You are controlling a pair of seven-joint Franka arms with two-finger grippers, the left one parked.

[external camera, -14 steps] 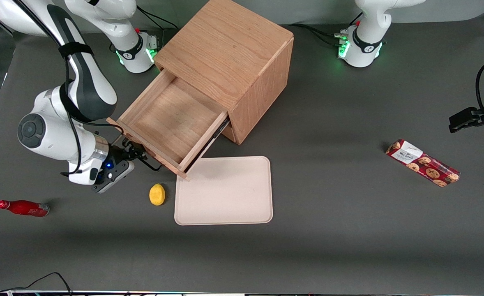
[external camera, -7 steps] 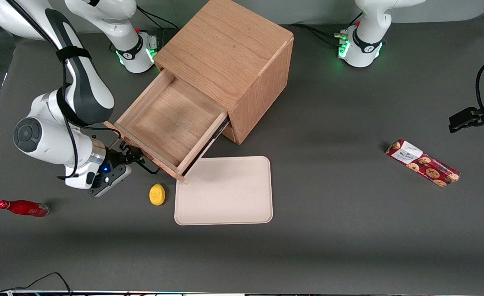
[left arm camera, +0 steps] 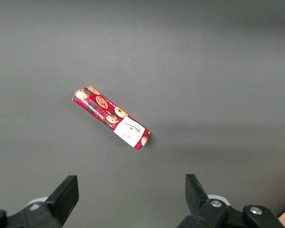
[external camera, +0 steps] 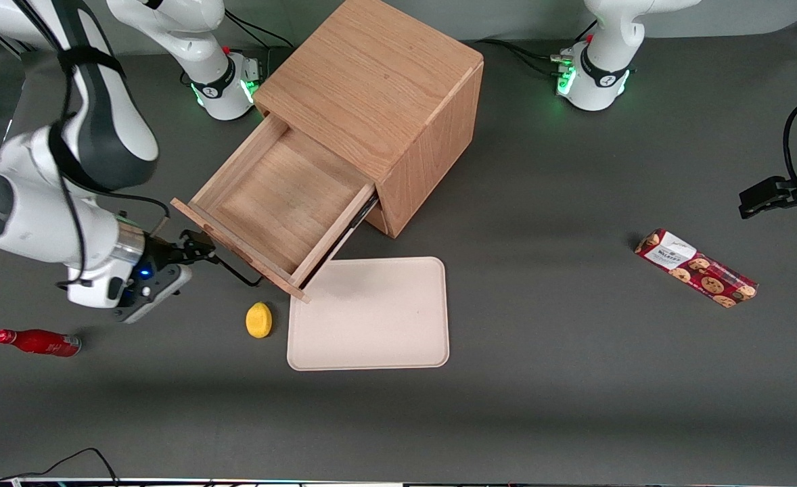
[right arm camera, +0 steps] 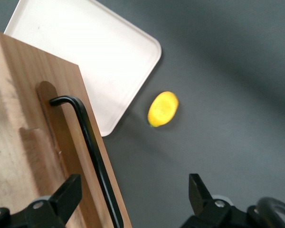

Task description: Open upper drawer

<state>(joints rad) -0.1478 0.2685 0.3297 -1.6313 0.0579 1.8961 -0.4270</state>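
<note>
front view has the upper drawer (external camera: 278, 203) pulled well out of the oak cabinet (external camera: 378, 101), its bare wooden floor exposed and its front panel hanging over the counter (external camera: 540, 304) just above the corner of the cream tray (external camera: 371, 318). that much travel suggests the opening is essentially done. the claw (external camera: 192, 247) sits in front of the drawer, just off the end of the black bar handle (external camera: 236, 270) nearest the working arm, and appears apart from it. with the drawer this far out, letting go is the sensible posture, since any further pull might only drag the cabinet.

the right wrist view settles what the front view leaves vague: the claw (right arm camera: 133, 199) is spread wide with nothing between its fingers (right arm camera: 69, 192), and the handle (right arm camera: 92, 156) runs past just beside one finger without being clamped. it also shows the drawer front (right arm camera: 33, 142) at a slant, with the tray (right arm camera: 99, 57) and the yellow lemon (right arm camera: 163, 109) on the counter below the drawer front, the lemon clear of the tray.

the front view alone gives the drawer's depth and the wider layout: the lemon (external camera: 258, 319) just beside the tray, a red bottle (external camera: 36, 342) lying well off from the drawer toward the working arm's end, and a red cookie box (external camera: 696, 268) toward the parked arm's end. the left wrist view shows only that cookie box (left arm camera: 111, 117).
</note>
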